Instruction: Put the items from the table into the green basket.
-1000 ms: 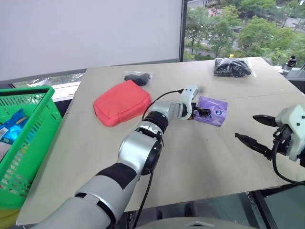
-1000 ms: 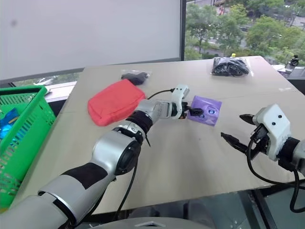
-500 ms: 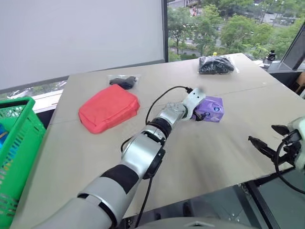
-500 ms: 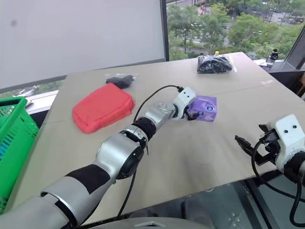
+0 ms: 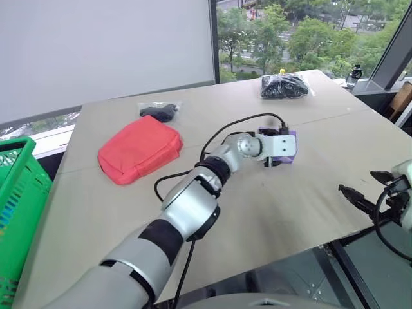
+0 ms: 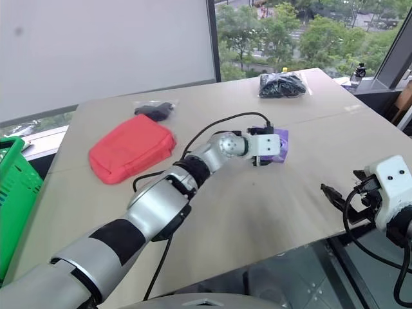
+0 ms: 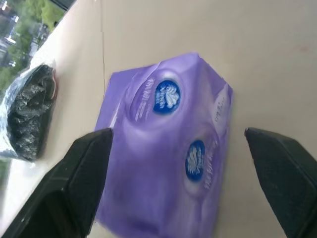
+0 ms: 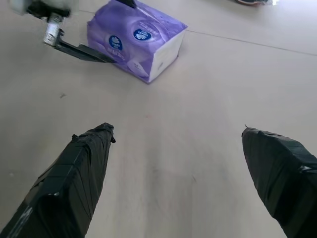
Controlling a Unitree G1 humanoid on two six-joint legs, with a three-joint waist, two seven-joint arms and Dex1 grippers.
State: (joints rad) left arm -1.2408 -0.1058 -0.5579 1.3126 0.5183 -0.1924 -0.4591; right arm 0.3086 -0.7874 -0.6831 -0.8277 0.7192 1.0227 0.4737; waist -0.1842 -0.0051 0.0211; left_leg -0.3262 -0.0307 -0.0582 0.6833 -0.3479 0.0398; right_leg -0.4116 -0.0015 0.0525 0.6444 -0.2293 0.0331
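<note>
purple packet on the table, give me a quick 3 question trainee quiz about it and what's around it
1. True or false: the left gripper is shut on the purple packet.
2. Which lies nearest the red pouch? A) the small clear bag of black things B) the larger clear bag of black things C) the green basket
3. Fill in: the right gripper hangs open over bare ____.

Key
1. False: its fingers stand open on either side of the packet.
2. A
3. table
</note>
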